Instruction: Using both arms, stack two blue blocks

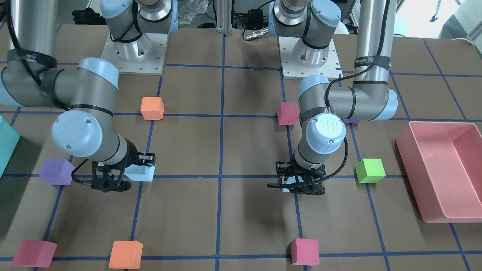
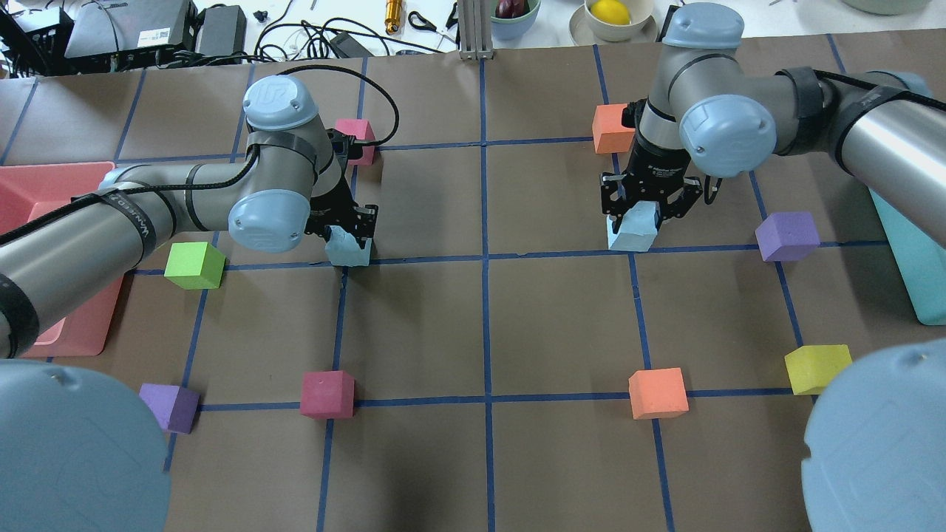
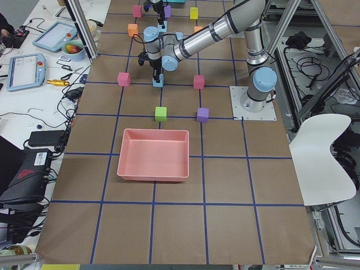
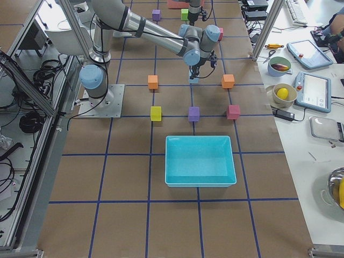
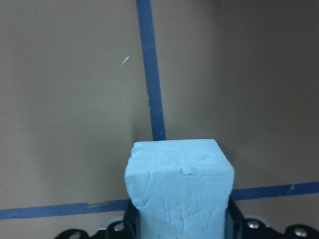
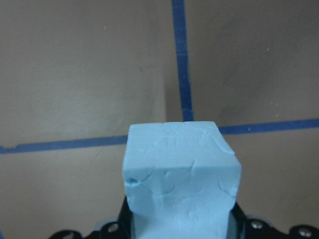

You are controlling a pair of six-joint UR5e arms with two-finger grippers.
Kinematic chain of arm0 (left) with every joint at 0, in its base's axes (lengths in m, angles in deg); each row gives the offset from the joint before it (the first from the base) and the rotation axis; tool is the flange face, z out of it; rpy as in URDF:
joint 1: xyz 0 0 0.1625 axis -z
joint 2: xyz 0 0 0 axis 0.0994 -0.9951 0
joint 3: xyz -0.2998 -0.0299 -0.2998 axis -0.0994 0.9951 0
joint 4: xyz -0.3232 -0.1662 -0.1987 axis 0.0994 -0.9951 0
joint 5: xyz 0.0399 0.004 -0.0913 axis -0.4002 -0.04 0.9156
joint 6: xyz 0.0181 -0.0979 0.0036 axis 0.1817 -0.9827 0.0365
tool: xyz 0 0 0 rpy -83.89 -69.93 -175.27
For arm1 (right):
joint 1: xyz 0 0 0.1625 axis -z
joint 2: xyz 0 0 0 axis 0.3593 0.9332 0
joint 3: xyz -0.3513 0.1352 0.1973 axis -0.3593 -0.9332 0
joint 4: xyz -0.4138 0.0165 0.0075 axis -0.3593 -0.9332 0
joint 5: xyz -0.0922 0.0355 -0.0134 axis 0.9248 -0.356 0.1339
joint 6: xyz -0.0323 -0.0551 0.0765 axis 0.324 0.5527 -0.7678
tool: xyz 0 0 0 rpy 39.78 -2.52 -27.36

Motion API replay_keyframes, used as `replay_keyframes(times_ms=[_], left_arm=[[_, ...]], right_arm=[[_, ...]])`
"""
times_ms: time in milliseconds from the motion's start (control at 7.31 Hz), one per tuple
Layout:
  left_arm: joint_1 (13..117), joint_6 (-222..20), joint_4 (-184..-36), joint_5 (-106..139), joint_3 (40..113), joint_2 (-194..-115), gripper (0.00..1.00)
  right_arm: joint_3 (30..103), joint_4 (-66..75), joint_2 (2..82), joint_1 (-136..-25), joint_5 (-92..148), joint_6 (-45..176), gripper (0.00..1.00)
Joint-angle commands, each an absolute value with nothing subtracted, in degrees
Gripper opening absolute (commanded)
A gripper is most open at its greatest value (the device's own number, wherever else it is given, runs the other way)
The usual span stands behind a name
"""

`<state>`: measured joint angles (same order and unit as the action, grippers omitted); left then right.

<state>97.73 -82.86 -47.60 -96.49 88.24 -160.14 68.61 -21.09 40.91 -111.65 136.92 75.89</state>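
Note:
Two pale sky-blue foam cubes are each held in a gripper. My left gripper (image 2: 349, 240) is shut on one blue block (image 2: 350, 253), low over a grid-line crossing left of centre. The left wrist view shows this block (image 5: 179, 189) between the fingers. My right gripper (image 2: 641, 214) is shut on the other blue block (image 2: 632, 233), which hangs slightly tilted at a line crossing right of centre. It fills the right wrist view (image 6: 182, 174). I cannot tell whether the left block rests on the table or hangs just above it. The two blocks are about two grid squares apart.
A green cube (image 2: 194, 264) and a pink tray (image 2: 44, 174) lie left of the left gripper. A purple cube (image 2: 789, 236), an orange cube (image 2: 610, 128) and a teal box (image 2: 913, 273) are near the right gripper. Magenta (image 2: 327, 394), orange (image 2: 658, 392) and yellow (image 2: 817, 368) cubes sit nearer the robot.

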Motion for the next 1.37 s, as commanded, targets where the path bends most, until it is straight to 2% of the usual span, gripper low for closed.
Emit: replay_keyframes(times_ms=[0,411,958,1232], left_arm=[[97.5,-82.8,-47.0,-96.4,87.7,-160.1,0.0],[97.3,-82.8,-47.0,-96.4,87.2,-159.7,0.0],[97.4,-82.9,-47.1,-96.6,87.4,-158.4,0.0],[97.5,-82.9,-47.2,-96.8,87.4,-157.6,0.0]], right_arm=[[73.1,-18.5,45.5,-119.8,134.3,65.1,0.0],[74.5,-22.1,45.0,-132.2,134.2,57.5,0.0],[87.5,-45.5,44.8,-136.2,134.0,55.4,0.0],[88.3,-46.0,44.8,-136.2,133.1,55.4,0.0]])
